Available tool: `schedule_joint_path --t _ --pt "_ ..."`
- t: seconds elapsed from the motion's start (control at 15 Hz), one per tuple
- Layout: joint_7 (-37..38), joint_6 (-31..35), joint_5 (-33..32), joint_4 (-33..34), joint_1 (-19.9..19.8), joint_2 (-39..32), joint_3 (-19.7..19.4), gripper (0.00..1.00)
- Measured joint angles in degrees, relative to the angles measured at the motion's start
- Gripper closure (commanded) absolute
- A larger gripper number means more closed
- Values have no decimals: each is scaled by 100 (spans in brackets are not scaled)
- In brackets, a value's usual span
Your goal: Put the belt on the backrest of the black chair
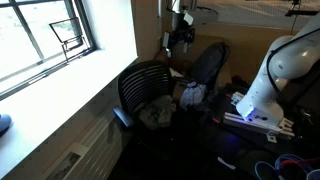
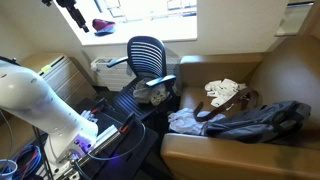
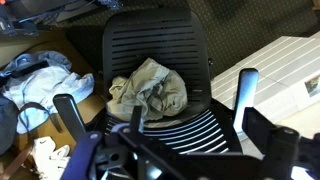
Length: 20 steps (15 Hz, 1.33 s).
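Note:
The black chair [image 1: 148,85] with the ribbed, curved backrest stands by the window in both exterior views [image 2: 147,52]. A crumpled grey-green cloth [image 3: 150,88] lies on its seat. In the wrist view I look down on the chair, with the backrest ribs [image 3: 185,128] right under me. My gripper [image 3: 158,105] is open and empty, high above the chair in both exterior views [image 1: 178,35] [image 2: 78,18]. A brown strap that looks like the belt [image 2: 226,108] lies on the couch among clothes. A dark loop [image 3: 30,118] shows at the left of the wrist view.
A brown couch [image 2: 270,70] holds a dark backpack [image 2: 265,120] and light clothes [image 2: 225,92]. The dark backpack lies behind the black chair. The white robot base [image 1: 270,80] and cables are to the side. A window sill [image 1: 60,95] runs along the wall.

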<state>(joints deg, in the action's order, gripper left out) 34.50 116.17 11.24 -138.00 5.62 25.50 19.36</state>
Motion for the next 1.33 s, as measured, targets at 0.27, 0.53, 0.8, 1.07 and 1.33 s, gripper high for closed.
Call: schedule_joint_path --t 0.27,0.53,0.8,1.07,1.33 --pt "82 0 -9 -7 10 1 -6 0" --pt "89 1 -112 21 95 2 12 0" --pt "405 -16 -775 -169 73 -77 16 0" --pt "730 -21 -1214 -1102 -395 48 -593 0" --pt "775 -74 -1402 -1496 -894 206 -1287 0"
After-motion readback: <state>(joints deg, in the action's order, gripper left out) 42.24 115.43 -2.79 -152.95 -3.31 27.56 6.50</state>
